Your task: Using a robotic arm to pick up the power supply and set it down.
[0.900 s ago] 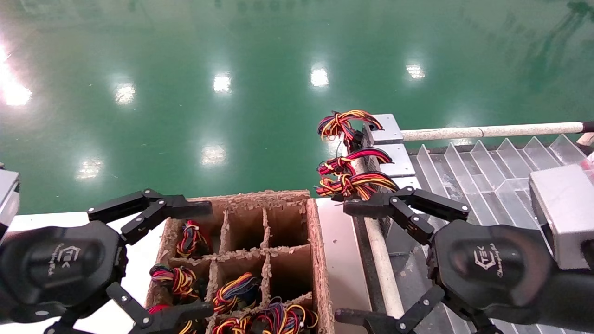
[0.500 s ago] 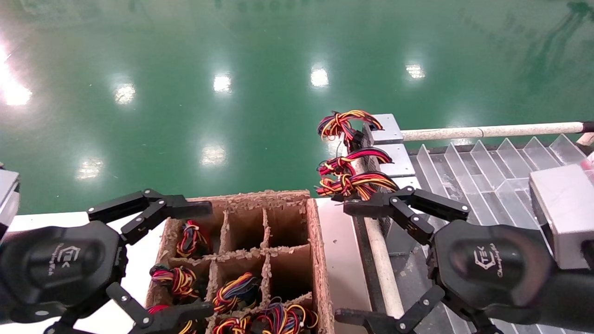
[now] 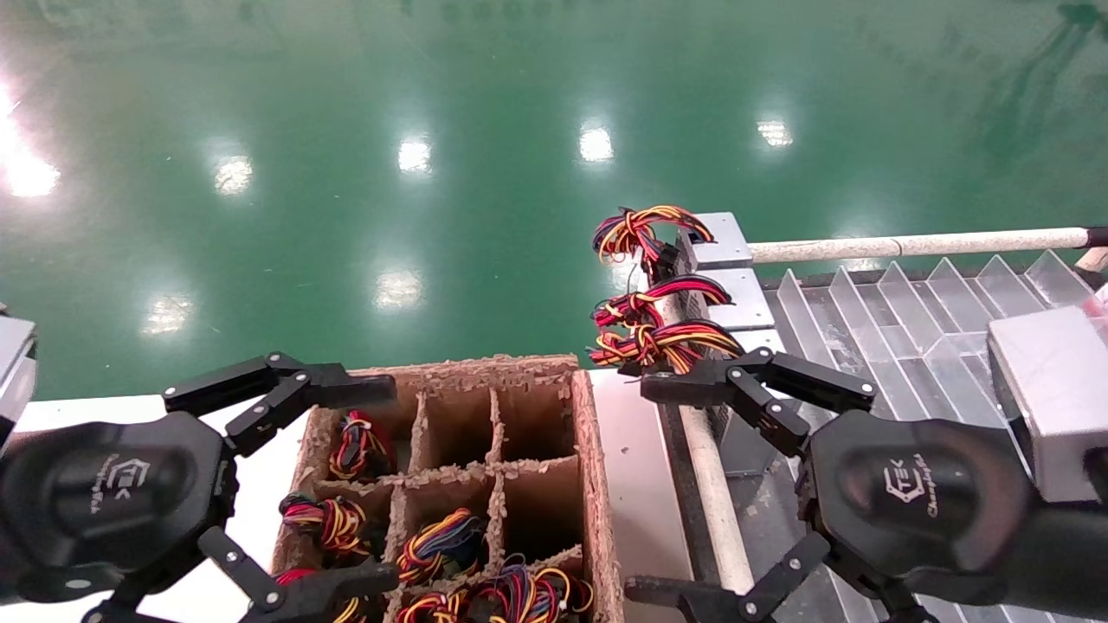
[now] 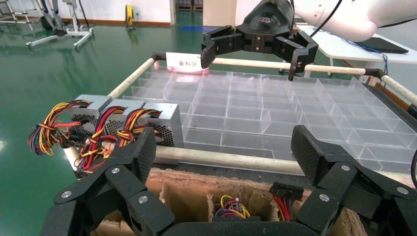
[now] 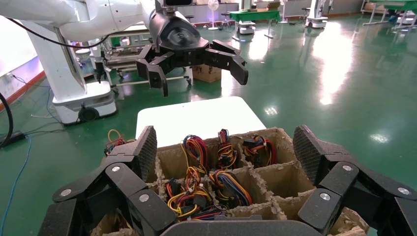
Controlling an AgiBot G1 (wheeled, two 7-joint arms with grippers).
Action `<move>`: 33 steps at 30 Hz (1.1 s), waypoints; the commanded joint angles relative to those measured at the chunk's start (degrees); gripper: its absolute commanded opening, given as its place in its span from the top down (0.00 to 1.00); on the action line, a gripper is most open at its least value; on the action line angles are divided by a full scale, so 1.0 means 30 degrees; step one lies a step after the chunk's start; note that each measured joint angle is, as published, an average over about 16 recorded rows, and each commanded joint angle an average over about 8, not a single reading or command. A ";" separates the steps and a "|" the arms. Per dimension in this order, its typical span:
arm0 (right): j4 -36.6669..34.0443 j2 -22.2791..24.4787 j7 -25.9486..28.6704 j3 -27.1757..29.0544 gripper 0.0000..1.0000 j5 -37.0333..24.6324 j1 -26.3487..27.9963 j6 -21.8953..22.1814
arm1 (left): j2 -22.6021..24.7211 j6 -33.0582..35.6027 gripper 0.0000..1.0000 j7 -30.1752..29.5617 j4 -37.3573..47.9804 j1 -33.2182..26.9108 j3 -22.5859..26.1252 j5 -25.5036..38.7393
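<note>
The crate [image 3: 595, 484] runs off the head view's lower edge, so its nearest cells are cut off; only wire bundles show in its cells, the boxes beneath hidden. Three power supplies [image 3: 725, 298] stand in a row at the clear tray's [image 3: 900, 324] left end, just ahead of the right gripper [image 3: 671, 489]. It and the left gripper [image 3: 346, 489] both hover spread wide, holding nothing.

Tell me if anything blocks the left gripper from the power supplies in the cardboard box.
Nothing visible does. The left gripper, fingers open, hovers over the box; the power supplies' wire bundles lie exposed in open-topped cells, with only the cardboard dividers between them.
</note>
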 commanded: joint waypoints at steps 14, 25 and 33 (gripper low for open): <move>0.0000 0.0000 0.0000 0.0000 0.00 0.0000 0.0000 0.0000 | 0.0000 0.0000 0.00 0.0000 0.0000 0.0000 0.0000 0.0000; 0.0000 0.0000 0.0000 0.0000 0.00 0.0000 0.0000 0.0000 | 0.0000 0.0000 0.00 0.0000 0.0000 0.0000 0.0000 0.0000; 0.0000 0.0000 0.0000 0.0000 0.00 0.0000 0.0000 0.0000 | 0.0000 0.0000 0.00 0.0000 0.0000 0.0000 0.0000 0.0000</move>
